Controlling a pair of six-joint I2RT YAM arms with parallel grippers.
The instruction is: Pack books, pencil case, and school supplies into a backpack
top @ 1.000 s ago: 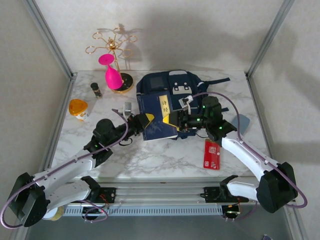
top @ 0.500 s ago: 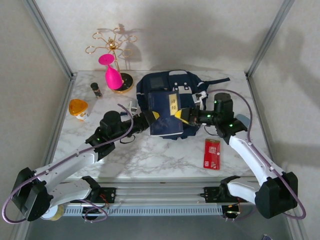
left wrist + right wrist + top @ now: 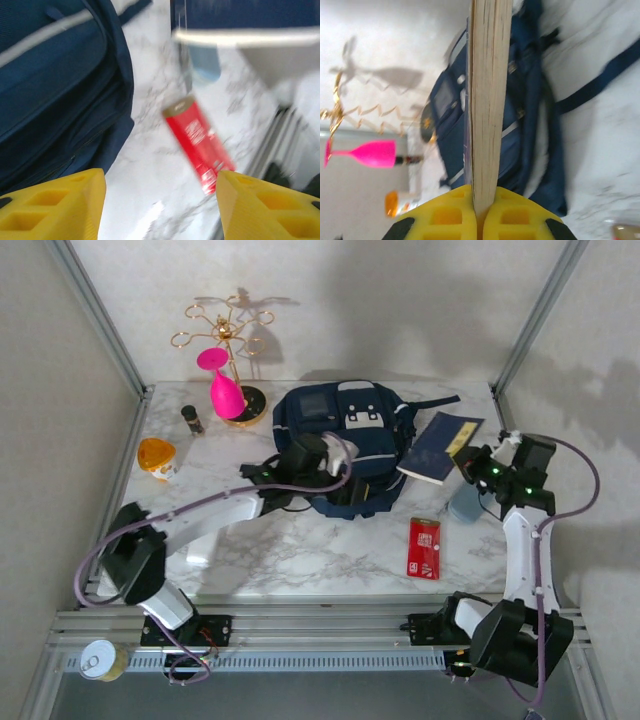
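Right claw (image 3: pixel 479 200) is pinching the navy book (image 3: pixel 440 447) by one edge, holding it tilted just right of the backpack (image 3: pixel 345 415), while the left claw (image 3: pixel 160 200) stands spread at the bag's near side. Thick and stiff, the paperback stays straight even in so narrow a bite. A deeper hold near the spine looks steadier.

Soft even light; wrist-cam motion blur.
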